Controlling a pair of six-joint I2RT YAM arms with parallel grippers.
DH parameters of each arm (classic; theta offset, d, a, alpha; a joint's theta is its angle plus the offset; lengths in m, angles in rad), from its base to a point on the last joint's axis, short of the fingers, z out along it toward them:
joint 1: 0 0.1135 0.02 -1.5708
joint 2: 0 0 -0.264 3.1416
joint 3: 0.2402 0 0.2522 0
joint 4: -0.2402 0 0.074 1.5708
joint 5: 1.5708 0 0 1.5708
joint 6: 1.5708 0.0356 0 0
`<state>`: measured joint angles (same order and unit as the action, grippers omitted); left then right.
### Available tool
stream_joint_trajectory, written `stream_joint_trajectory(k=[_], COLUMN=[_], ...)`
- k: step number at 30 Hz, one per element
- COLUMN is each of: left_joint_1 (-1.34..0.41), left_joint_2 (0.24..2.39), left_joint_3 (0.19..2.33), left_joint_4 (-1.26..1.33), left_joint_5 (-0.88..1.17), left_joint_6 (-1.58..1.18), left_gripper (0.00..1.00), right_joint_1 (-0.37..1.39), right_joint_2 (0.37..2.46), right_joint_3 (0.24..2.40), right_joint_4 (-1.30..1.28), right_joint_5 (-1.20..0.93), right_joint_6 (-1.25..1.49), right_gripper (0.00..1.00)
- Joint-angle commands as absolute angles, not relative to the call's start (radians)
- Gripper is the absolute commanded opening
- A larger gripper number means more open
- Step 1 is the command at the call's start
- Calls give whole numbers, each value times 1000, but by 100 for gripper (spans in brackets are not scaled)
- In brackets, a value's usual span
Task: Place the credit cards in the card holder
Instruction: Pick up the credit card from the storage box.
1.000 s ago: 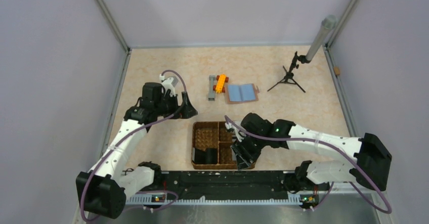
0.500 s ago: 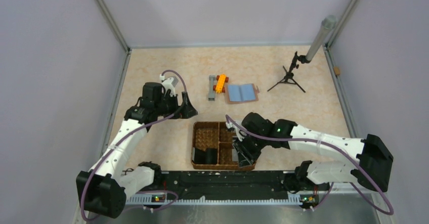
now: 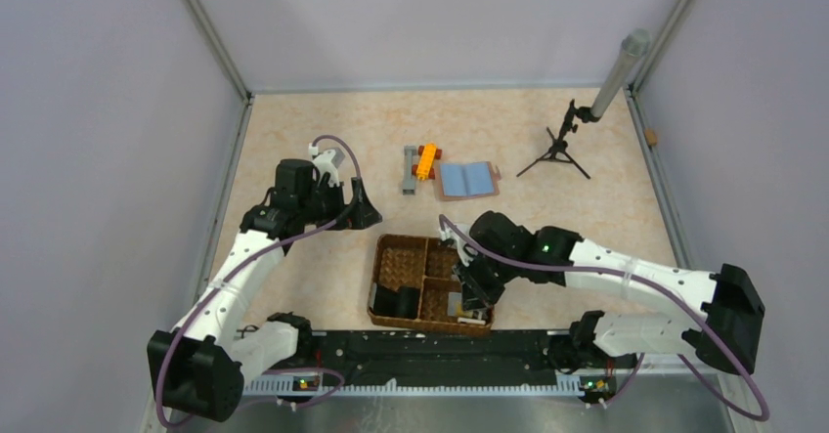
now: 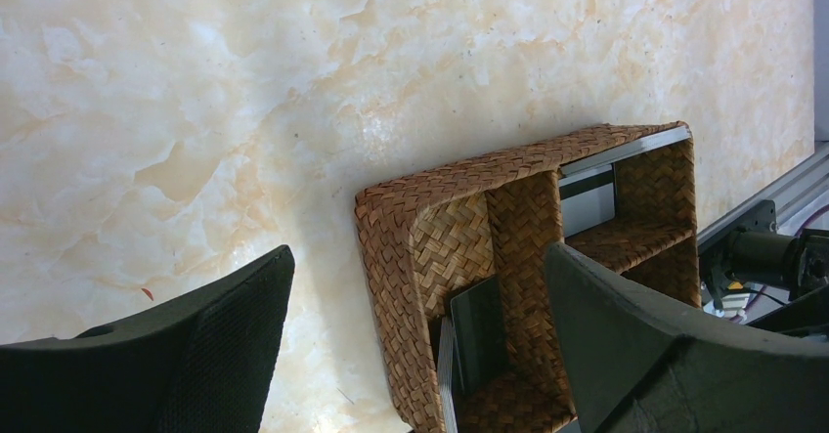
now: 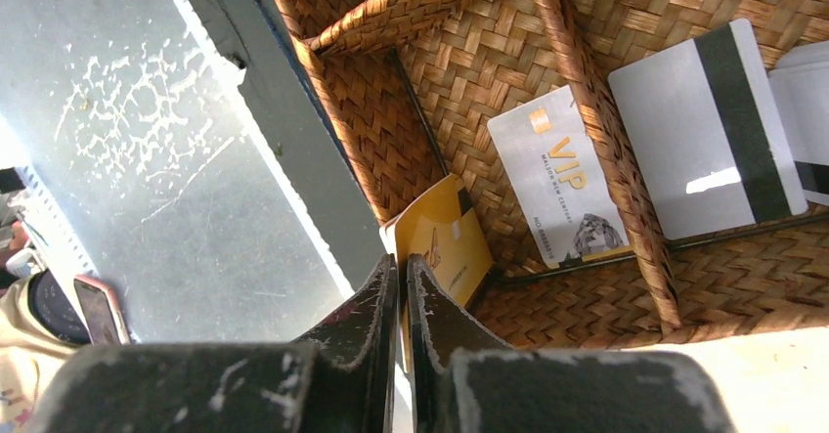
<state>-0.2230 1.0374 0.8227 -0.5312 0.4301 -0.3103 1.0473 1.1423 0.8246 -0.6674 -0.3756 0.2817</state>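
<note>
Top external view: locates woven basket (image 3: 399, 257) on desk (image 3: 323, 130) at near edge, between the two arms. Finds right claw (image 3: 472, 296) down inside basket's right half, close to its near wall. Places left claw (image 3: 364, 208) above bare desk, just off basket's far left corner, touching nothing. Notes black blocky object (image 3: 396, 302) in basket's left near compartment.

Right wrist view: shows right claw's jaws all but together, with only a thin slit between fingers (image 5: 376, 301). Finds gold card (image 5: 450, 242) leaning tilted against basket's outer wall, lower edge running into that slit; reads as pinched by claw. Records white card marked VIP (image 5: 557, 174) flat on weave in same compartment, just beside gold card, one long edge against divider. Records grey card with black stripe (image 5: 709, 130) flat in next compartment across divider, beside further white card (image 5: 807, 101) cut off at frame edge.

Left wrist view: shows left claw's jaws spread wide, gripping nothing, basket's corner below and between them.

Card holder (image 3: 467, 179): lies open flat on desk beyond basket, light blue inside up, well apart from both claws. Notes grey block (image 3: 409, 171) and orange toy piece (image 3: 425, 159) just left of holder. Notes tripod (image 3: 555, 151) with grey cylinder (image 3: 622, 69) toward far right corner.
</note>
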Motion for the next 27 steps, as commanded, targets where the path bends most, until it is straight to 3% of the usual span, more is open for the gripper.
stream_joint_trajectory(k=[1,18,27], left_joint_1=[-217,-218,-221], left_joint_2=[1032,1006,977], left_joint_3=[831,827,816], left_joint_4=[-508,-500,-432], left_joint_5=[445,470,681], left_joint_6=[-291,-277,-246], left_gripper=[96,96,96], right_joint_1=[1062,1062,1061], right_joint_2=[1107,1024,978], right_joint_3=[882,979,1018], right_joint_4=[-692,-726,-705], right_joint_5=[-364,-184,-67], right_joint_6=[288,295,267], right_gripper=[3,0,0])
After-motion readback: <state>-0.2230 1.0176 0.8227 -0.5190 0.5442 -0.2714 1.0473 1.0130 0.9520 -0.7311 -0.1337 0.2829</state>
